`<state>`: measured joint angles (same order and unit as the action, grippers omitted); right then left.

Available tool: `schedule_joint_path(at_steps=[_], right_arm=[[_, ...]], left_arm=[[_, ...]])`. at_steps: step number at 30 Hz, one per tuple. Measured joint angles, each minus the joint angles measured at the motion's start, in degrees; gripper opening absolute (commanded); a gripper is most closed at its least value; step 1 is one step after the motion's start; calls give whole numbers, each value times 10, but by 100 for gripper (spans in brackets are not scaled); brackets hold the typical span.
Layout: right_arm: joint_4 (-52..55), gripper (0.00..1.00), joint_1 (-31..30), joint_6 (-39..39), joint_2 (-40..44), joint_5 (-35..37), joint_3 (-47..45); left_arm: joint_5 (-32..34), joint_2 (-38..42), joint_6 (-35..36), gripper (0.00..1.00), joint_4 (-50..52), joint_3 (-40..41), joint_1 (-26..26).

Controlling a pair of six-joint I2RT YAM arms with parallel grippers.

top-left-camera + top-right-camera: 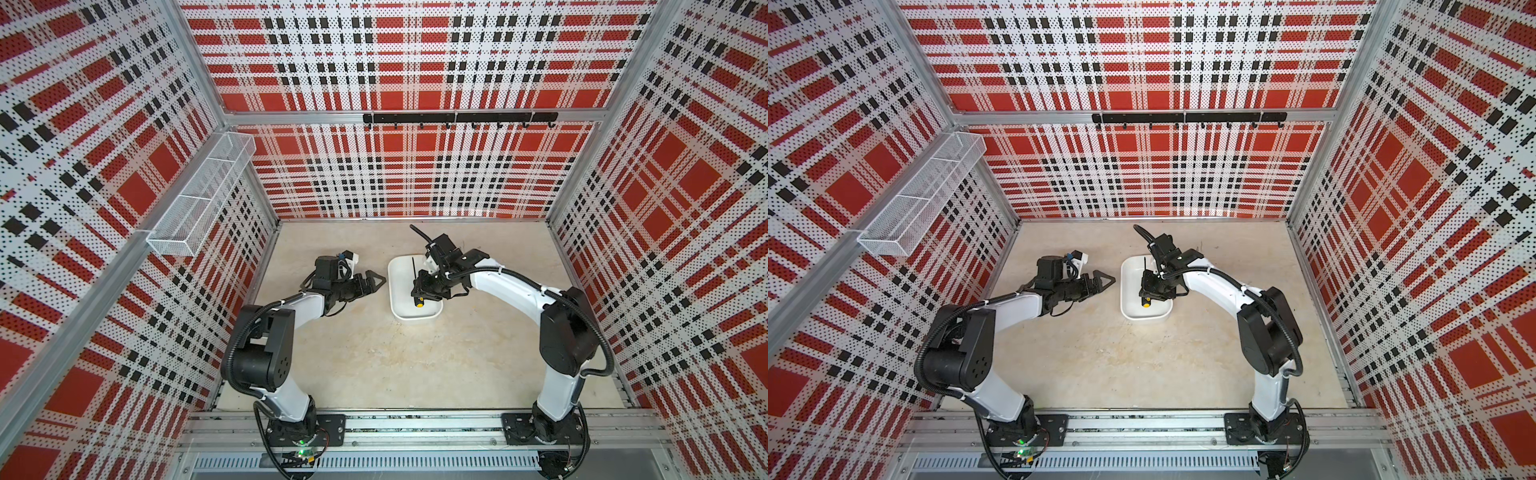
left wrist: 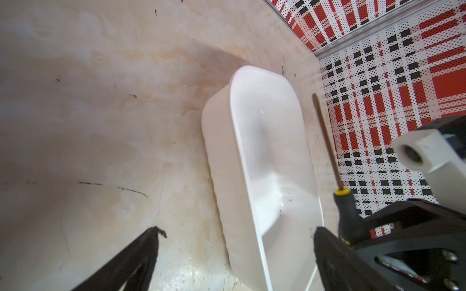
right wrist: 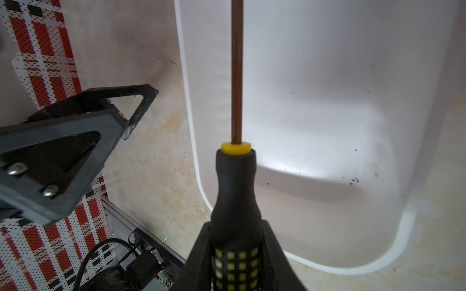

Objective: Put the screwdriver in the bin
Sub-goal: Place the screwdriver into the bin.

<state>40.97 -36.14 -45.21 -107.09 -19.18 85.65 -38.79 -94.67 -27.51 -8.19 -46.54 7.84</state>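
The right gripper (image 3: 237,239) pinched the black, yellow-marked handle of the screwdriver (image 3: 235,176), holding it lengthwise over the white bin (image 3: 353,88) with its thin shaft pointing toward the back wall. Whether the tool touched the bin could not be told. The left gripper (image 1: 376,277), fingers spread and empty, sat just beside the bin over the bench (image 1: 374,365).
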Motion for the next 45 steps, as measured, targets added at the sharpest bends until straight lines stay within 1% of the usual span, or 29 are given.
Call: schedule_joint_path(at_steps=[16, 34, 45], right_arm=[[10, 0, -1, 4, -73, 43, 28], [7, 0, -2, 7, -108, 101, 37], [-4, 0, -10, 5, -115, 126, 37]], left_arm=[[0, -3, -6, 98, 0, 0, 0], [0, -10, -6, 98, 0, 0, 0], [-1, -12, -6, 98, 0, 0, 0]])
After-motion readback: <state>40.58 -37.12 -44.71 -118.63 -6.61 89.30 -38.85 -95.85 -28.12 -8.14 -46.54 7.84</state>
